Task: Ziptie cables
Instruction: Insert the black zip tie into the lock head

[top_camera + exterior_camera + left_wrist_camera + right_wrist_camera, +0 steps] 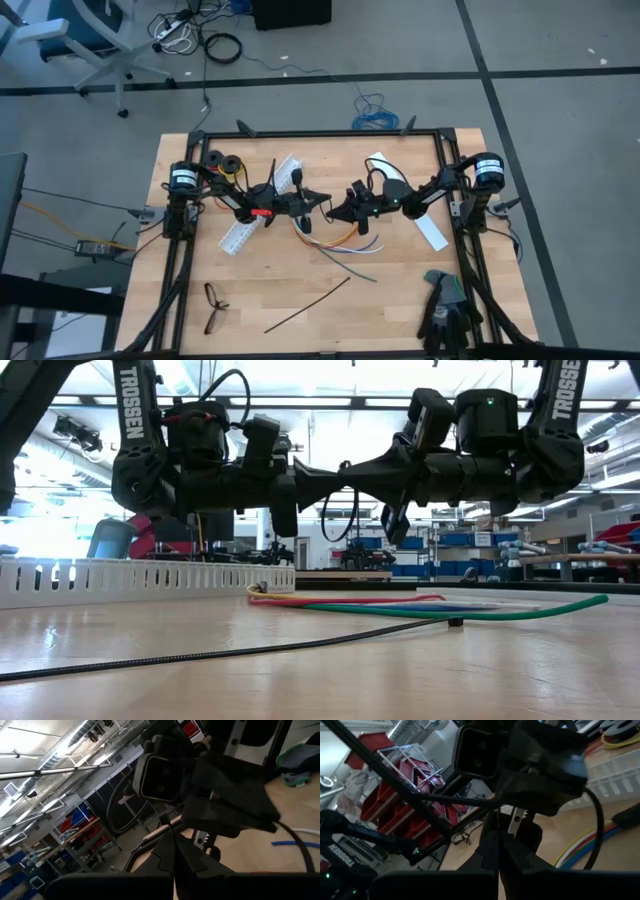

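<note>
Left gripper (318, 199): dark two-finger claw, fingers together, raised at frame centre in the high view, tip to tip with the right gripper (333, 212), likewise pinched together. A thin black ziptie strip (455, 799) runs between them in the right wrist view; which claw grips it cannot be told. Judged purpose: both tips meet in the air to thread or hand over the strip, clear of the wood.

Cables (335, 241): loose curved wires, yellow, red, blue, white, green, lying on the pale wooden table (400, 300) just below the claws, not yet bound. A second straight black ziptie (307, 304) lies lower centre, well apart.

White slotted plastic strip (258, 211): left of centre, under the left arm.

Low view only: the claws hang clear above the wires. High view only: black eyeglasses (214, 306), lower left.
</note>
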Action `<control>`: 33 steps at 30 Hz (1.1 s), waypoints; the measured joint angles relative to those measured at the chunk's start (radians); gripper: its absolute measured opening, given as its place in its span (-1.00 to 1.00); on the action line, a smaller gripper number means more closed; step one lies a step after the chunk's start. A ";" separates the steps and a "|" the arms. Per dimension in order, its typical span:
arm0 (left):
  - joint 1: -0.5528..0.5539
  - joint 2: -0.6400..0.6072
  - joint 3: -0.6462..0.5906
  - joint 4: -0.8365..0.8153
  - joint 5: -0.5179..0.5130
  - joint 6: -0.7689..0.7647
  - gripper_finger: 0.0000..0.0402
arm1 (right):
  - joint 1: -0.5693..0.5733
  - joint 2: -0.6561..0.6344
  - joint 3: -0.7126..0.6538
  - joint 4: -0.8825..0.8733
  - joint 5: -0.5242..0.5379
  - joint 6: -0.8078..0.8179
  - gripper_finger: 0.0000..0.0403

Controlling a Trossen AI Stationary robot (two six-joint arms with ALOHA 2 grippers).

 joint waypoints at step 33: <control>-0.026 0.000 0.000 -0.060 0.009 0.050 -0.98 | -0.063 0.000 0.000 -0.027 -0.057 0.081 -1.00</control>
